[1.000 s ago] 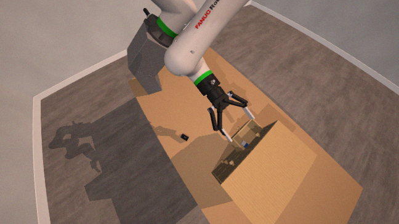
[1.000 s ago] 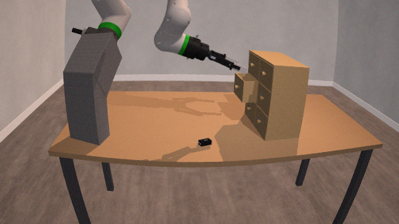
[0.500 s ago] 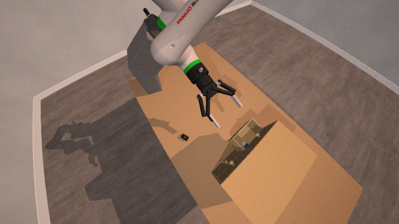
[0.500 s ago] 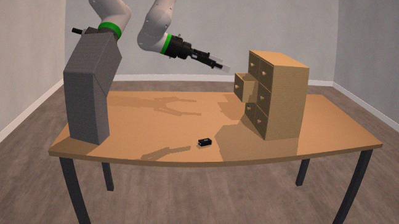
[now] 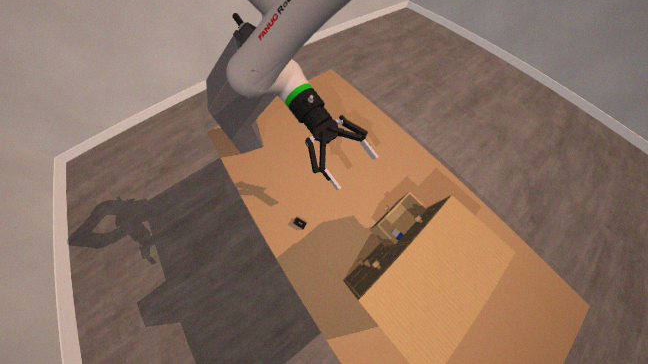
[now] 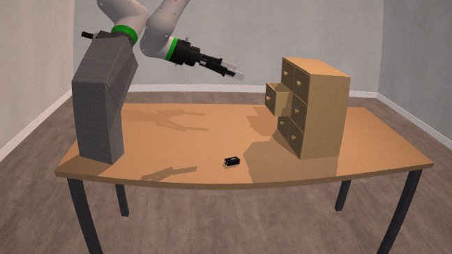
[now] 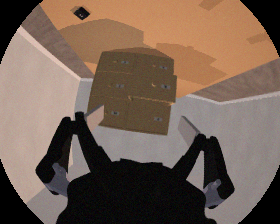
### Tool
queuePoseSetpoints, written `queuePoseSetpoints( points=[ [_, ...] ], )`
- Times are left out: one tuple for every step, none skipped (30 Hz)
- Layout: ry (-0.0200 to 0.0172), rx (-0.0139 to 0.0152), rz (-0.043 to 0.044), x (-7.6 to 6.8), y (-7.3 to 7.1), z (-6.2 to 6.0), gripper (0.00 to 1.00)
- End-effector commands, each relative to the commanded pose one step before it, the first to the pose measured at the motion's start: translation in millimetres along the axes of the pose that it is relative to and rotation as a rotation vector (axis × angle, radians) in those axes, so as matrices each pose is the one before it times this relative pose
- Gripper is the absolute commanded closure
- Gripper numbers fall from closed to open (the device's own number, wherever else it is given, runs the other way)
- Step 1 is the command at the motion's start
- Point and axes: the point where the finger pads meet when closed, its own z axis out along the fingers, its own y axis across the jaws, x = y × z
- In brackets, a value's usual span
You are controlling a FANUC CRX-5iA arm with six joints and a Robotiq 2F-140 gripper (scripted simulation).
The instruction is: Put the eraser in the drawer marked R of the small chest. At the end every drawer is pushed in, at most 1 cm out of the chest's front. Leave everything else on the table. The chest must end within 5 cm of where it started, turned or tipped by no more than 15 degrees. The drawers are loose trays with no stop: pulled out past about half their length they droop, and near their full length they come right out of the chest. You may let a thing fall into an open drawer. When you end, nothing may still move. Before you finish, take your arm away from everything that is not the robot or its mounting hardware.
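Observation:
The small wooden chest (image 5: 440,263) (image 6: 324,117) (image 7: 103,95) stands upright on the table. Its far middle drawer (image 6: 283,102) (image 7: 150,91) is pulled partly out and looks about level; the other drawers look shut. The drawer labels are too small to read. A blue and white eraser (image 5: 397,234) lies inside the open drawer, near the chest's front. It is hidden in the exterior view and in the wrist view. My gripper (image 5: 358,173) (image 6: 240,72) (image 7: 141,117) is wide open and empty, in the air in front of the chest, higher than the open drawer and apart from it.
A small black box (image 5: 299,223) (image 6: 231,161) (image 7: 81,13) lies on the table (image 5: 295,178) (image 6: 209,138), near its edge on the exterior view's side. The grey robot pedestal (image 5: 230,93) (image 6: 91,117) stands at the opposite end from the chest. Round knobs stick out of the drawer fronts.

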Motion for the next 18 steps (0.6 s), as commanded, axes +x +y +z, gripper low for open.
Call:
queuePoseSetpoints(
  points=[
    [-0.00201, -0.00257, -0.00262, 3.27, -1.13, -10.9, 0.0],
    [0.00002, 0.00001, -0.00001, 0.38, -0.01, -1.25, 0.0],
    [0.00002, 0.00001, -0.00001, 0.32, -0.01, -1.04, 0.0],
    [0.0, 0.0, 0.0, 0.25, 0.0, -0.85, 0.0],
    [0.0, 0.0, 0.0, 0.0, 0.0, 0.0, 0.0],
    [0.0, 0.0, 0.0, 0.0, 0.0, 0.0, 0.0],
    [-0.00001, 0.0, 0.00001, 0.2, 0.0, -0.66, 0.0],
    [-0.00001, -0.00001, 0.00001, 0.14, 0.01, -0.49, 0.0],
    [-0.00001, 0.0, 0.00001, 0.1, 0.01, -0.34, 0.0],
    [-0.00001, 0.0, 0.00001, 0.06, 0.0, -0.22, 0.0],
    [-0.00001, 0.0, 0.0, 0.03, 0.0, -0.12, 0.0],
    [0.0, 0.0, 0.0, 0.01, 0.0, -0.04, 0.0],
    [0.0, 0.0, 0.0, 0.0, 0.0, -0.01, 0.0],
    [0.00002, 0.0, 0.0, 0.0, 0.0, 0.0, 0.0],
    [0.00011, -0.00001, 0.00001, 0.0, 0.0, 0.0, 0.0],
    [0.00029, -0.00004, 0.00002, -0.01, 0.01, 0.0, 0.0],
    [0.00055, -0.00007, 0.00004, -0.02, 0.02, 0.01, 0.0],
    [0.00089, -0.00011, 0.00006, -0.03, 0.03, 0.01, 0.0]
  ],
)
